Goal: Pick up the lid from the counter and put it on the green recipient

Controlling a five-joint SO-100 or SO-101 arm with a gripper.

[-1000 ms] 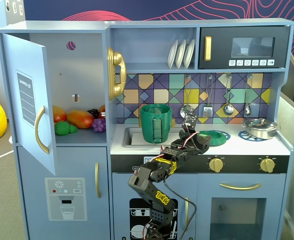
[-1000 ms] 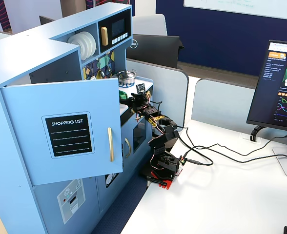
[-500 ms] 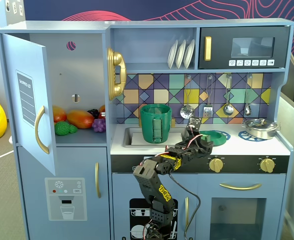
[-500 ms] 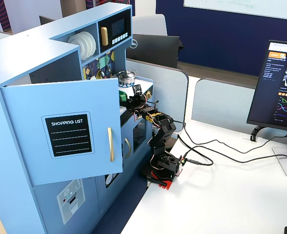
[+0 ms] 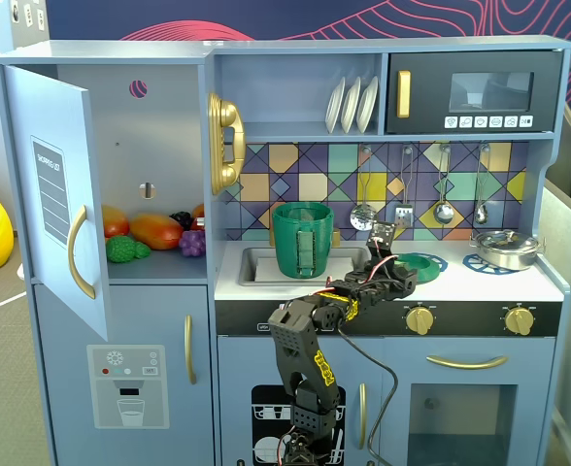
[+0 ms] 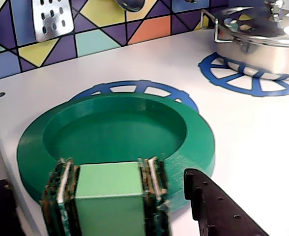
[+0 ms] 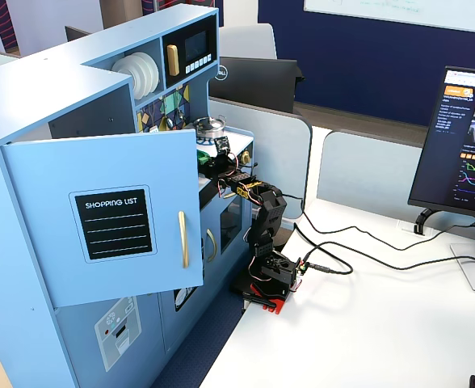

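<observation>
Claw (image 6: 107,196) fingers are sitting on either side of the small square knob of the lid (image 6: 120,132) in the wrist view, touching its two flanks, so I am judging it to be clenched on the lid rather than hanging released. Seen from the front fixed view, the claw (image 5: 390,272) is reaching in over the near edge of the table (image 5: 480,283), and the lid (image 5: 419,264) is lying flat just past it, at about two o'clock from the wrist. It is resting on a blue spoked burner ring (image 6: 134,88), which is peeking out beyond its far rim at twelve o'clock in the wrist view.

What the coming move is turning on: the green recipient (image 5: 303,238) is standing upright at nine o'clock from the lid in the front fixed view, well apart and taller than the lid's present height, so the lid is going to need lifting before it travels leftward over the open mouth.

Counting: one lid, one green recipient, one arm with one claw. A silver pan (image 6: 262,39) is sitting on a second blue ring (image 6: 243,78) at three o'clock, clear of the path.
</observation>
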